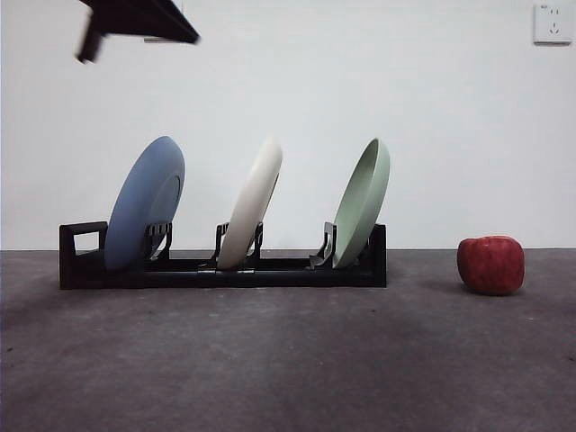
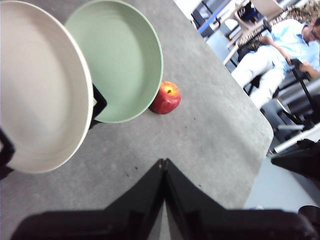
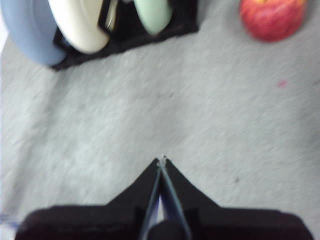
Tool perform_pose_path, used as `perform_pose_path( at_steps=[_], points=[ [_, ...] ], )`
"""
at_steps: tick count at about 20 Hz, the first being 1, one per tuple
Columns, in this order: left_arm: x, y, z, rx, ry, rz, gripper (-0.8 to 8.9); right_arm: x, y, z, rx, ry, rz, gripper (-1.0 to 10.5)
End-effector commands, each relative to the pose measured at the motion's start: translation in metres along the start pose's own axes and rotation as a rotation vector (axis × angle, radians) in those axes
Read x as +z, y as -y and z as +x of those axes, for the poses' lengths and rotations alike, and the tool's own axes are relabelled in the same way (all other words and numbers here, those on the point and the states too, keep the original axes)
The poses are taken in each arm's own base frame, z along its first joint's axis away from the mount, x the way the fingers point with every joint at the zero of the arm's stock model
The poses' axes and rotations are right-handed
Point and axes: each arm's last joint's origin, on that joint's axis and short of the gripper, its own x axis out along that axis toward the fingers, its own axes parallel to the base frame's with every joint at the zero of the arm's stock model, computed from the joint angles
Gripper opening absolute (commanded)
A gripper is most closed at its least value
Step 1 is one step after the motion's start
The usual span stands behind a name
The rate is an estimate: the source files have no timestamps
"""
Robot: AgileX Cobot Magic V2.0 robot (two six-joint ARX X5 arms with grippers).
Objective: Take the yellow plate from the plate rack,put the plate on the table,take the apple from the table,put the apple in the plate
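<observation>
Cream yellow plate stands in the plate rack, untouched, ahead of the left gripper, jaws pressed together. Step one pending; jaws must spread first. Right gripper likewise closed; apple far ahead.

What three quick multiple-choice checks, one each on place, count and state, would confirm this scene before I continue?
1. Where is the apple?
A. In the plate rack
B. On the table, beyond the rack's pale green plate end
C. On a plate

2. How many plates stand in the plate rack?
A. Two
B. Three
C. Four

3. The left claw is:
A. Shut, empty
B. Holding the apple
C. Wide open

Answers: B, it sits on the table clear of the rack; B, blue plate, yellow plate, pale green plate; A, jaws meet with nothing between.
</observation>
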Motion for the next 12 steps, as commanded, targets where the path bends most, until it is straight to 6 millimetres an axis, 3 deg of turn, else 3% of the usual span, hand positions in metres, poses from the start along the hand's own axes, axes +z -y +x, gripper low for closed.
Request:
perform_pose_path(
  at_steps=[1,3,4,8,12],
  points=[
    [0.013,-0.007,0.023,-0.023,-0.045,0.008,2.27,0.001,-0.001,0.001,0.020,-0.015,-0.013,0.0],
    [0.026,-0.010,0.042,-0.039,-0.068,0.027,5.02,0.001,0.000,0.002,0.030,-0.026,-0.008,0.0],
    [0.031,-0.011,0.050,-0.034,-0.070,0.044,5.62,0.001,-0.001,0.002,0.038,-0.033,-0.006,0.0],
    [0.044,-0.013,0.077,0.129,-0.068,0.106,5.73,-0.002,0.000,0.002,0.045,-0.055,0.007,0.0],
    [0.038,-0.015,0.103,0.221,-0.106,0.165,6.05,-0.003,0.000,0.002,0.042,-0.064,0.012,0.0]
  ],
)
